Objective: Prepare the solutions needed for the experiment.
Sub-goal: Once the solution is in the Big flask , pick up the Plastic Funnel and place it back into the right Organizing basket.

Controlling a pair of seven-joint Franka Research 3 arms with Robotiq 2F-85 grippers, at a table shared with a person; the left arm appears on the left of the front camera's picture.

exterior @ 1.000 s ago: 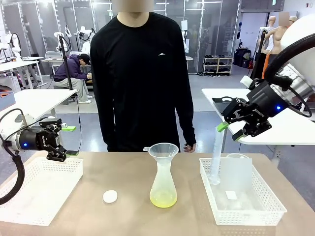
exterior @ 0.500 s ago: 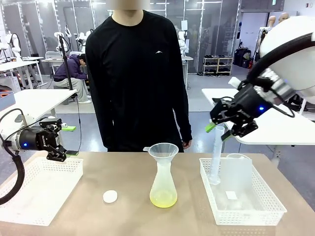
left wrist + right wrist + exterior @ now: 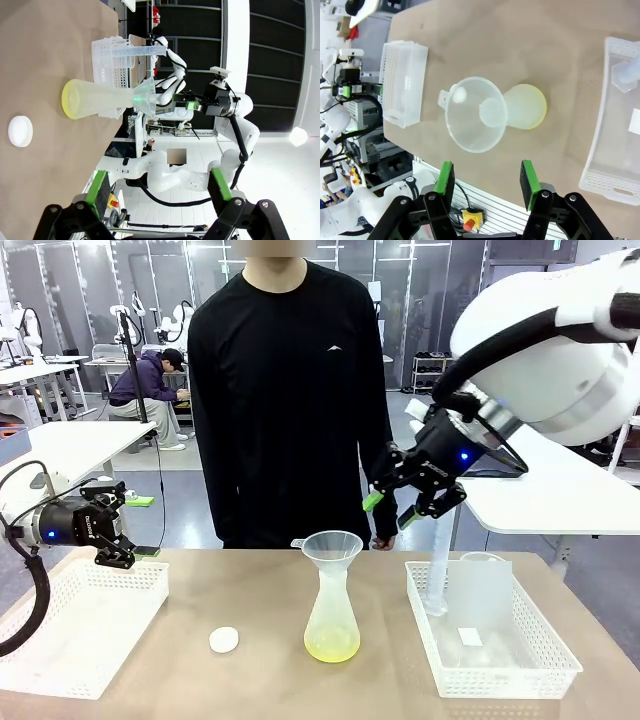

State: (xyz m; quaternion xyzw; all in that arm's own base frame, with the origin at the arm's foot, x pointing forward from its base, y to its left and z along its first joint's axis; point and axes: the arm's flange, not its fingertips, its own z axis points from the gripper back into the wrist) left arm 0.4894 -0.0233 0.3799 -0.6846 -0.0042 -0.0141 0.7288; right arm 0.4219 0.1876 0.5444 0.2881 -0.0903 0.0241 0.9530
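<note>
Front view: solutions [image 3: 332,648], level layer in upright flask [image 3: 330,612]; left fingers [image 3: 146,552], right fingers [image 3: 373,501] apart

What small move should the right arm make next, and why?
Probably lower the right end effector toward the rim of the funnel. Its jaws stand open and empty, above and slightly right of the funnel, which sits in the flask holding the yellow-green solution. Its wrist view looks down on the funnel, so a grasp there seems likely.
</note>
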